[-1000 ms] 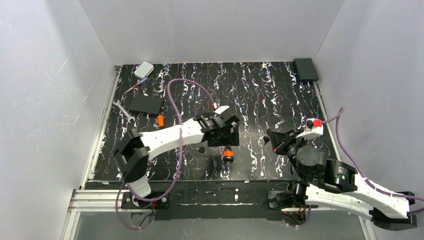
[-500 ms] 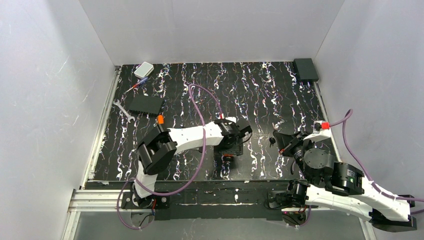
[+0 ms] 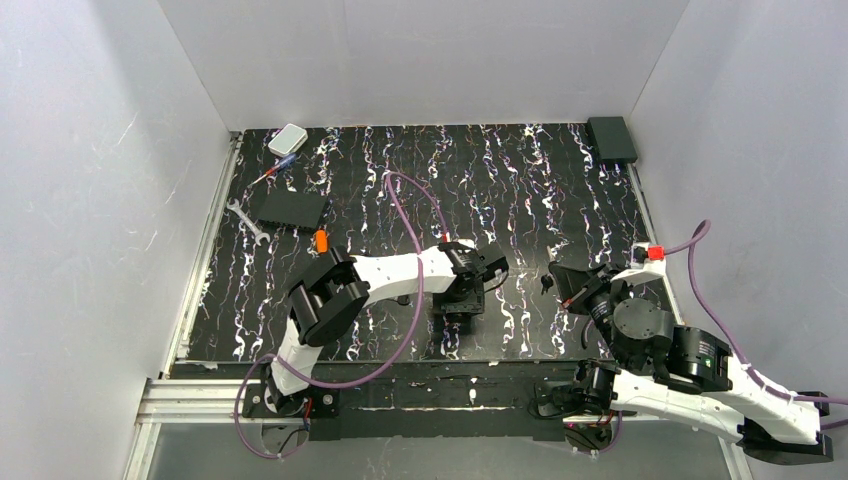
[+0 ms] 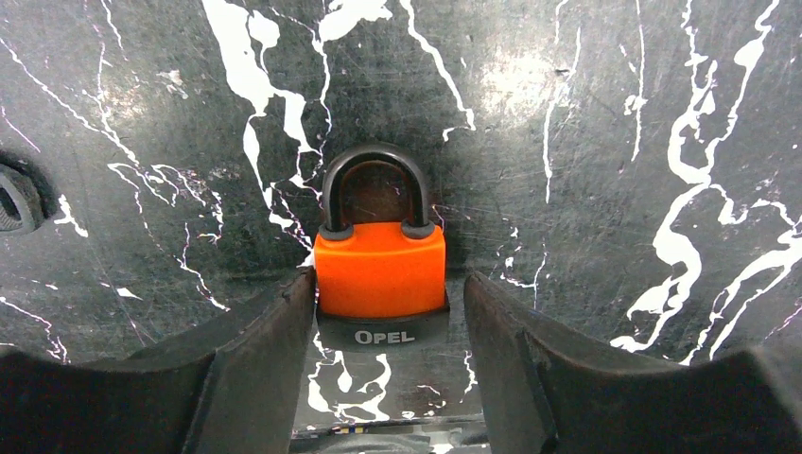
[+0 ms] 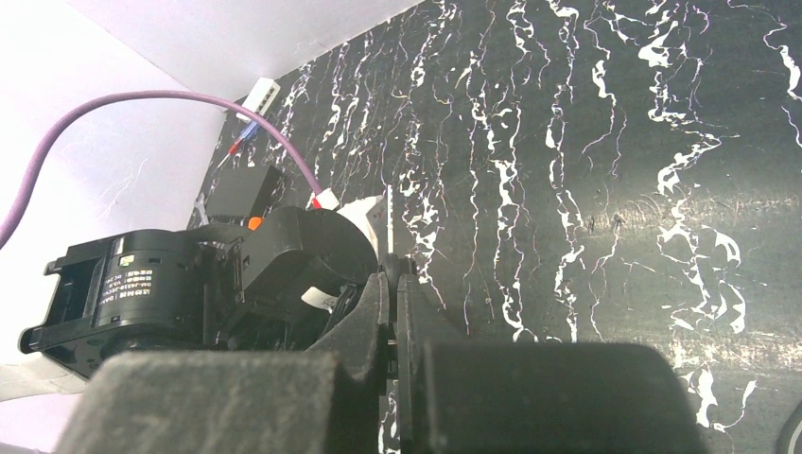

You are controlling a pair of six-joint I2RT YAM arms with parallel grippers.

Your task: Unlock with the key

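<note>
L gripper [image 4: 388, 284] has swung over the padlock [image 4: 378, 255] & now straddles its orange body: 2 jaws open either side, gap narrowing, not clamped yet. R gripper [image 5: 392, 284] stays pinched shut, well right of the padlock, apparently with the key [image 3: 544, 284] at its tips. Likely the lock gets steadied 1st, then key insertion.

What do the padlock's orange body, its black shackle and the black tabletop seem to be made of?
Orange padlock body: probably plastic cover, matte, even colour. Black curved shackle: likely coated metal, faint sheen. Black white-veined tabletop: marble-look, perhaps printed sheet; scuffed, softly glossy.
</note>
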